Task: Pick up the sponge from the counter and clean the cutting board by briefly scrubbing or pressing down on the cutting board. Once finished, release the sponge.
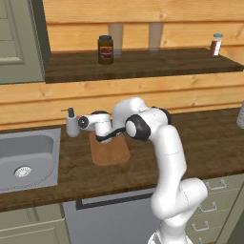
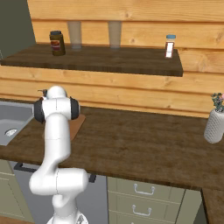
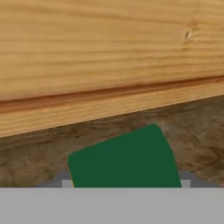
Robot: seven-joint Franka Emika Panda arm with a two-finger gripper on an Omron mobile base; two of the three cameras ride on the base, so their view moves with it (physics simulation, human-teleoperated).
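Observation:
The sponge shows its green top close up in the hand view, lying slightly turned on the dark counter near the wooden wall. My gripper is open and straddles it, one fingertip just outside each side of the sponge. I cannot tell whether the tips touch it. In the left base view my hand is bent low over the back edge of the light-brown cutting board, and the arm hides the sponge there. In the right base view one edge of the cutting board peeks out beside my arm.
A soap dispenser stands just left of my hand, beside the steel sink. The wood-panelled wall rises right behind the sponge. On the higher shelf are a jar and a shaker. A vase stands far right.

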